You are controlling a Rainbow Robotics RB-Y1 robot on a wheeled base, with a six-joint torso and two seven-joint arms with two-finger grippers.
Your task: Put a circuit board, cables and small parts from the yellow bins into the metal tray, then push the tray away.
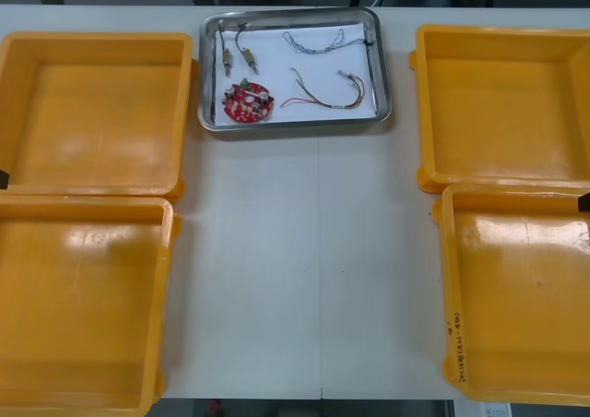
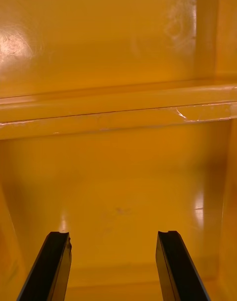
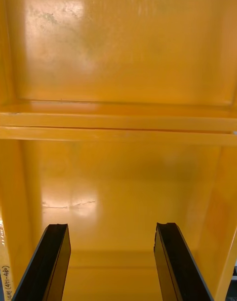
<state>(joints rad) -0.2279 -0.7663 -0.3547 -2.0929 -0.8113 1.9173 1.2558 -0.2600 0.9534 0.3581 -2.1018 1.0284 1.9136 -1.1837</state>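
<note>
front view: the metal tray sits at the far edge of the tabletop, well ahead of both tools and between the yellow bins, whose floors look bare. in the tray lie a round red circuit board, a twisted blue and white cable, a red and yellow cable and small metal parts, so loading looks done and the push probably is too. if it needs more, the tray should be stiff, light and slick on the tabletop, best nudged at the middle of its near rim, slowly, since the limp cables and loose parts could slide. right wrist view: the right tool hangs spread and empty over a bin floor. left wrist view: the left tool is likewise spread, gripping nothing, above a bare bin floor.
</note>
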